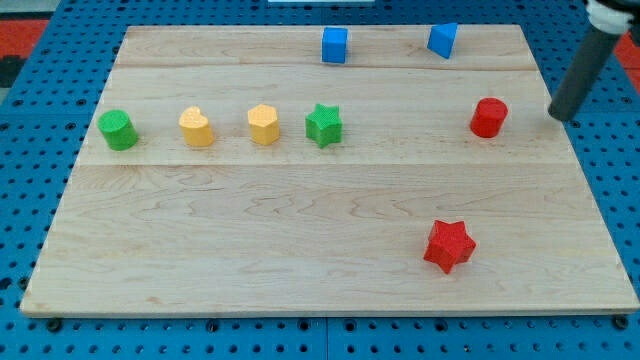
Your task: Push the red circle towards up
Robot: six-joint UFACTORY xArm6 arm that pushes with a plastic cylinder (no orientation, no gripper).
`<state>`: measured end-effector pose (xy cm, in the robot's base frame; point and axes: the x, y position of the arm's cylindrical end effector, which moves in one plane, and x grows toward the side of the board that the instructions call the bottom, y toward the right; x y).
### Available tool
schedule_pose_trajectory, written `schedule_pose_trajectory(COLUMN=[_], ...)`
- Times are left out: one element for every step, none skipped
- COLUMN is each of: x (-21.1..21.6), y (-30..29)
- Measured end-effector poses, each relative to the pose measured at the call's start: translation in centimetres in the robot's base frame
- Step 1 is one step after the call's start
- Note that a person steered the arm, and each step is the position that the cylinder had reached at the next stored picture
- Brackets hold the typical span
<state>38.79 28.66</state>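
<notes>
Wooden board [300, 260] held every block (no containers); the red circle [488, 117] sat near its right edge, my tip [560, 116] just right of it, apart, with no claw to report.

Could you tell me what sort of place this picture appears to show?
Most likely a robotics lab bench set up for pushing trials: a pale wooden board lies on a blue perforated base, small coloured blocks such as the red circle are scattered over it, and my tip stands just right of that circle.

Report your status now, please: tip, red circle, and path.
My tip right of red circle, apart. Blue blocks near top edge, left of its upward path.
</notes>
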Motion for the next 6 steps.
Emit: schedule_pose_trajectory(x=[-1.2, -2.8, 1.8, 1.3, -2.5, -1.1], y=[-5.2, -4.3, -5.9, -10.4, -10.5, -8.3])
